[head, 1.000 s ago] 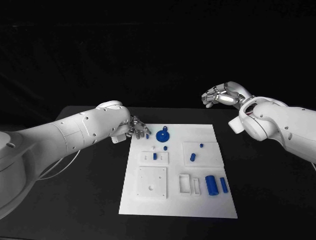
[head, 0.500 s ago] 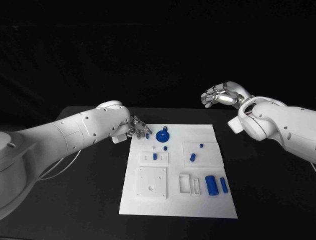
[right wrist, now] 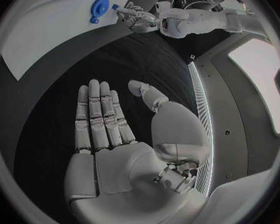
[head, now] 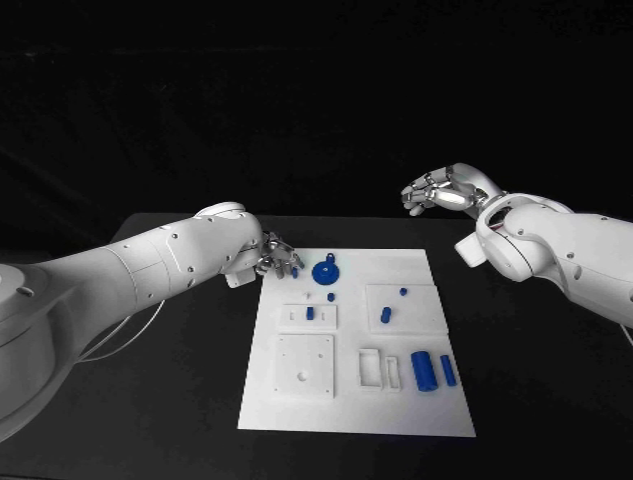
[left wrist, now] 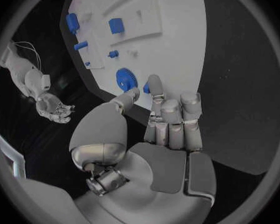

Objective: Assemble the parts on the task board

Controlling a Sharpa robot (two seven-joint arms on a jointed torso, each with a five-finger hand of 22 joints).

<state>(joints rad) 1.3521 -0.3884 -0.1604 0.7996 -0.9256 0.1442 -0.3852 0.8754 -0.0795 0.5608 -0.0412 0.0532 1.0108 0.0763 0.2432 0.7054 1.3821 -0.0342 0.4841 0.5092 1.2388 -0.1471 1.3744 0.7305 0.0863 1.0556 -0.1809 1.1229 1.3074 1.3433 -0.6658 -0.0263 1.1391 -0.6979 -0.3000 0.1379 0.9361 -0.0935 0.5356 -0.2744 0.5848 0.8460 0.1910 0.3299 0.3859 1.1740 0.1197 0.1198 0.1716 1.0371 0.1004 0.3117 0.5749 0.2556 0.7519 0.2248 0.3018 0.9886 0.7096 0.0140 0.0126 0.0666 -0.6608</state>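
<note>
Two silver robot hands, both holding nothing.
The left hand (head: 274, 257) waits with loose fingers by the flat white task board (head: 357, 400). The right hand (head: 443, 190) is spread wide, far back. Small blue parts (head: 426, 370) lie on the board.

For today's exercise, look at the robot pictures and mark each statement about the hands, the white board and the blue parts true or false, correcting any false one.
1. The left hand is at the far left corner of the white board. True.
2. The right hand holds a blue part. False: it is open and holds nothing, with its fingers stretched out.
3. A round blue gear lies near the board's far edge. True.
4. The right hand rests on the board. False: it is beyond the board's far right corner, apart from it.
5. Two blue cylinders lie side by side on the board's near right part. True.
</note>
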